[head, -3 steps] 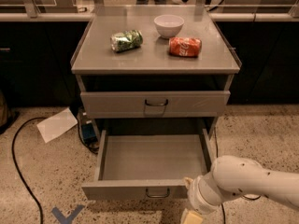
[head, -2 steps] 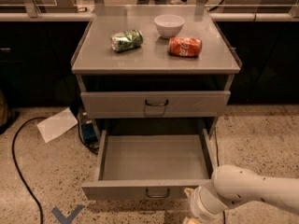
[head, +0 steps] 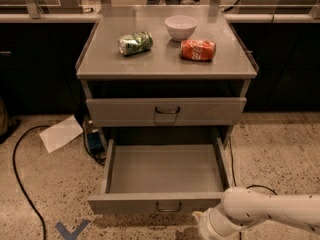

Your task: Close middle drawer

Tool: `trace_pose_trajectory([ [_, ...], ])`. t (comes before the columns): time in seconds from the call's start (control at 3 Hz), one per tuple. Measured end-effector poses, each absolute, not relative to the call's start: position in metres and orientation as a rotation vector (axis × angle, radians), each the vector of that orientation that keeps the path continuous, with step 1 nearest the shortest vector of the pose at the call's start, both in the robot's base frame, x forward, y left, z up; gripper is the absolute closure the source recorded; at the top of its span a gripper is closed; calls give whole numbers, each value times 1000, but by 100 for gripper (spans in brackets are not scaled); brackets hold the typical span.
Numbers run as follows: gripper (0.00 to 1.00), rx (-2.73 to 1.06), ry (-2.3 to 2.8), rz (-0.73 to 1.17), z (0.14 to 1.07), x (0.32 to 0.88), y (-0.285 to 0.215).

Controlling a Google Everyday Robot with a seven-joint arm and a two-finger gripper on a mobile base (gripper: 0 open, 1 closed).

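Note:
The middle drawer (head: 135,203) is a grey metal tray pulled far out of the cabinet, and it holds nothing. Its flat front faces me, with a small dark loop handle (head: 168,207) at the centre. My gripper (head: 203,223) is at the end of the white arm (head: 272,215), low at the bottom right. It sits just in front of the right part of the drawer front, beside the handle. The lowest drawer is hidden under the open one.
The uppermost drawer (head: 165,111) is pushed in. On the cabinet top (head: 165,64) lie a green can (head: 135,42), a white bowl (head: 181,27) and a red can (head: 198,50). On the floor to the left are a white paper (head: 61,133), a black cable (head: 17,179) and a blue tape mark (head: 71,230).
My arm and gripper have sunk lower and a little leftward, close to the drawer front. The drawer stands open as before.

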State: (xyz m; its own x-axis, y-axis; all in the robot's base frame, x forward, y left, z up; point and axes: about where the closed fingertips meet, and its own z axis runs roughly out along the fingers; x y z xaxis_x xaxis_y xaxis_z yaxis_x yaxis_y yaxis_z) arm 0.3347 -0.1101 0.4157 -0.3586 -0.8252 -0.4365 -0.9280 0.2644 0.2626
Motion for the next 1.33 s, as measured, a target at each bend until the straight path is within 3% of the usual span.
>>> trace_pose_trajectory([
  [1.33,0,-1740,2176,623,398,379,-93],
])
